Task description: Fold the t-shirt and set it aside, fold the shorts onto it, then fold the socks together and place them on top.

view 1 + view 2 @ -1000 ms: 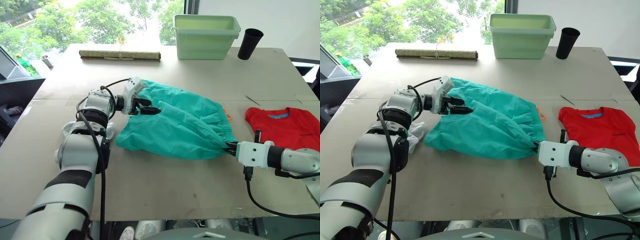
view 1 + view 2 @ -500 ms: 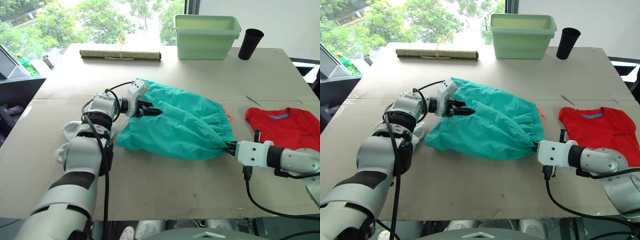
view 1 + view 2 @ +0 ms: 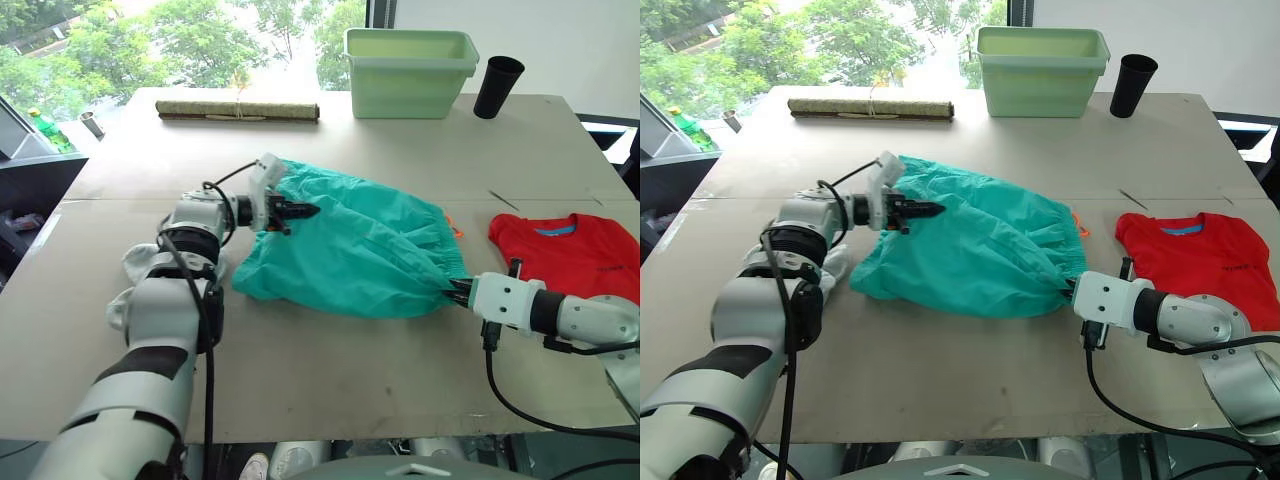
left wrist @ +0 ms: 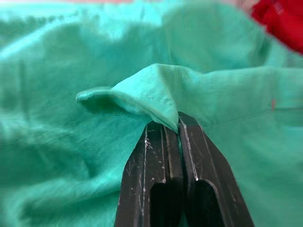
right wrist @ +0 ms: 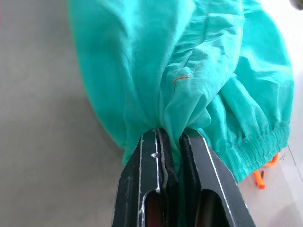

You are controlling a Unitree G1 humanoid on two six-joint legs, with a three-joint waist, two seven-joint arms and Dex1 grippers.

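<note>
The teal shorts (image 3: 360, 245) lie spread in the middle of the table, an orange cord (image 3: 457, 229) poking out at their right side. My left gripper (image 3: 296, 211) is shut on a fold of the shorts' hem (image 4: 156, 101) at their far left part. My right gripper (image 3: 452, 290) is shut on a bunch of the cloth (image 5: 177, 118) at the near right corner, by the waistband. To the right of the shorts, the red t-shirt (image 3: 565, 255) lies flat on the table. A light grey sock (image 3: 140, 262) peeks out beside my left arm.
A pale green tub (image 3: 410, 58) and a black cup (image 3: 497, 87) stand at the back of the table. A rolled mat (image 3: 238, 110) lies at the back left. A seam in the cardboard cover (image 3: 120, 200) crosses the table.
My left gripper has closed from wide open onto the shorts' hem and shifted slightly. The right gripper has kept its grip in place.
</note>
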